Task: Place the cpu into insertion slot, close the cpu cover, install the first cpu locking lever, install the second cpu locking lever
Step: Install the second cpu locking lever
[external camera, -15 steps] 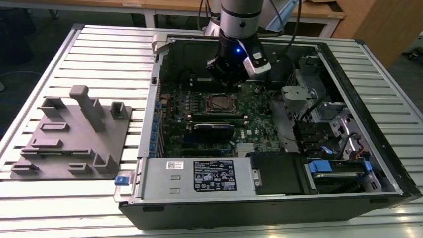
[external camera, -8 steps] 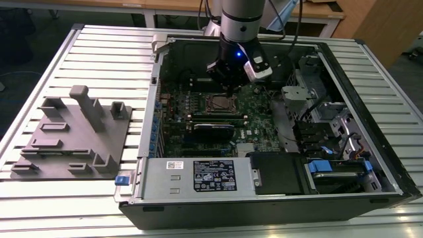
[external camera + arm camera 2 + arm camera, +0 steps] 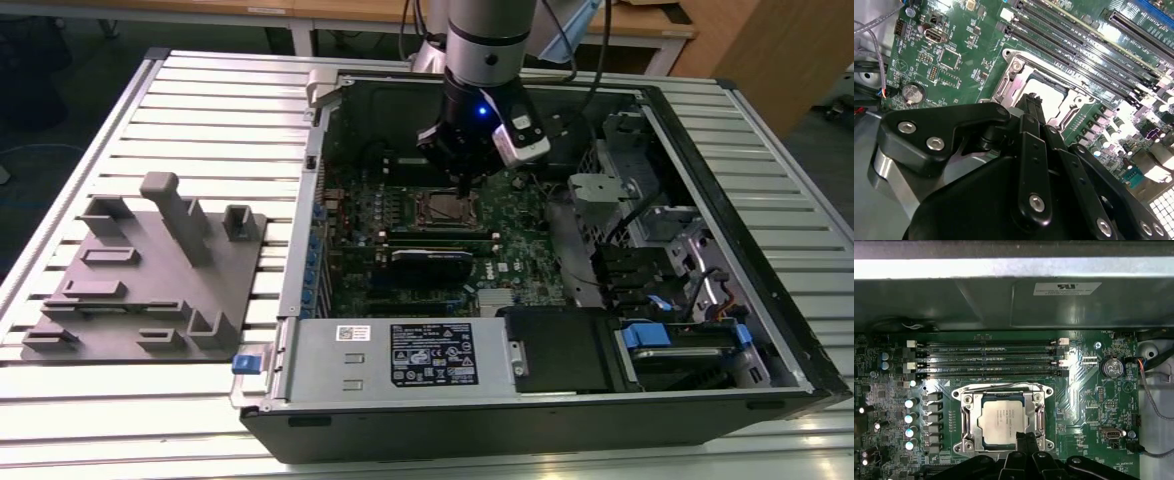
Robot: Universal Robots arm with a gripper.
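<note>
Inside the open computer case [image 3: 747,300], the gripper [image 3: 463,183] hangs just above the near edge of the insertion slot [image 3: 449,208], its two black fingers [image 3: 1026,446] pressed together into a narrow point with nothing between them. The cpu [image 3: 1003,417] already lies flat in the socket, its dull silver top showing through the window of the cpu cover [image 3: 967,416], which is folded down around it in the first wrist view. In the second wrist view the closed fingertips sit at the rim of that metal frame [image 3: 1013,70], touching or nearly so; I cannot tell which. A thin wire lever [image 3: 1004,386] runs along the socket's far side, next to the long black memory slots [image 3: 986,360]. A row of small upright capacitors [image 3: 910,417] borders one side of the socket, while the opposite side is lower green board with a coin battery [image 3: 1111,367] further off. Directly above the socket the space is open, though the case walls, drive cages and loose cables [image 3: 641,215] crowd the exterior view's right. On the slatted table [image 3: 200,110] at the exterior view's left, well apart from the case, rests a grey fixture tray [image 3: 140,290].
</note>
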